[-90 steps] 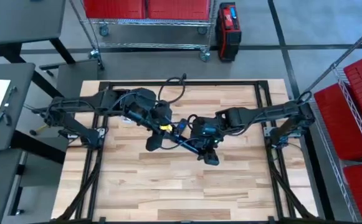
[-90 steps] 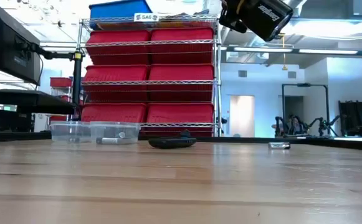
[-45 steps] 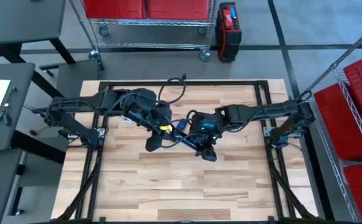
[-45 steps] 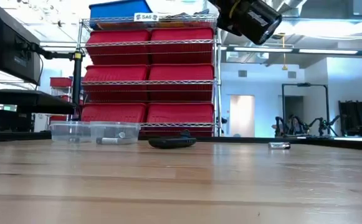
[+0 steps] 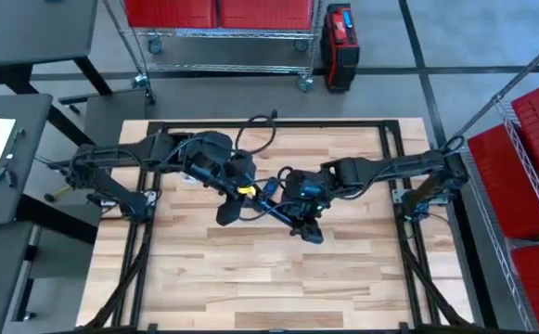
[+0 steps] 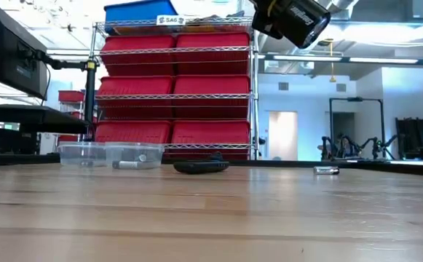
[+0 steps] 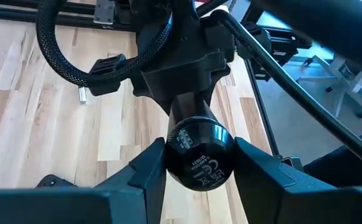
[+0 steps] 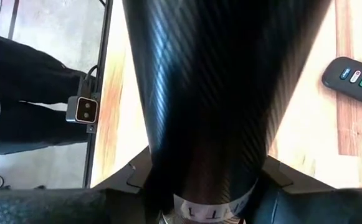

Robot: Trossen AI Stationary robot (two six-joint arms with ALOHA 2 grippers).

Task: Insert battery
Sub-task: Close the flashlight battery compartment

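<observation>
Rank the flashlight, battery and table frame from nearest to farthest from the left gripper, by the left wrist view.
1. Flashlight: clamped in the left gripper; the right gripper holds its other end.
2. Battery: lying on the table beyond.
3. Table frame: along the far edge.

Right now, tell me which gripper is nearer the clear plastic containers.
Left. The left gripper hangs above mid-table, nearest the clear plastic containers on the table's left side; the right gripper, sharing the flashlight, is farther right.
</observation>
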